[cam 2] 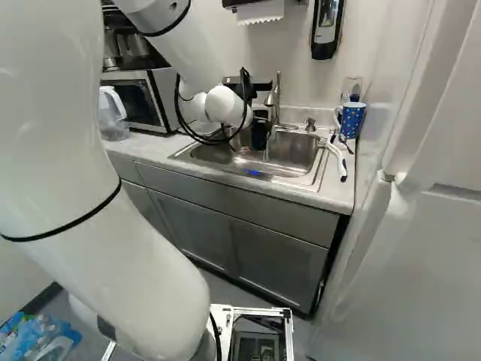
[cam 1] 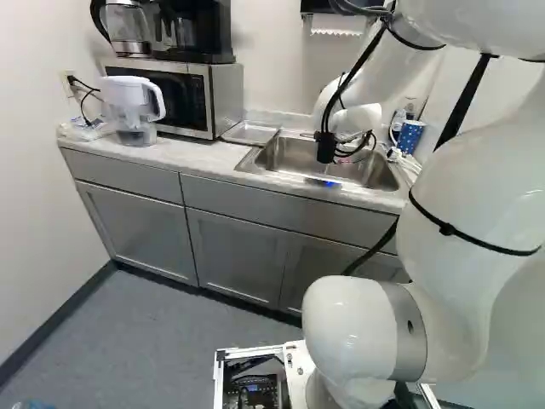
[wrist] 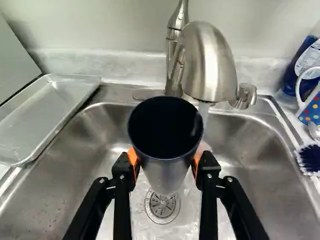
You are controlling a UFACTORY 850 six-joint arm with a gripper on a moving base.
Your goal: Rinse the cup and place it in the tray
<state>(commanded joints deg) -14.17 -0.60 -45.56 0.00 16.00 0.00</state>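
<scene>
Claw (cam 2: 258, 134) closed on the cup (wrist: 166, 175), both pads in contact, cup above the drain (wrist: 162, 205). Water (wrist: 203, 111) runs from the tap (wrist: 210, 65) beside its rim. Tray (wrist: 42, 117) sits beside the sink (wrist: 260, 135).

Satin metal faucet (wrist: 211, 65), shiny metal tray (wrist: 42, 120); smooth cup (wrist: 165, 175), probably metal.

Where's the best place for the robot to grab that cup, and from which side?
Probably its outer wall, below the rim, with the gripper coming from the side away from the faucet, as it holds it now. No handle shows, and the round body narrows downward, so pinching opposite sides should suit it and leave the mouth free.
</scene>
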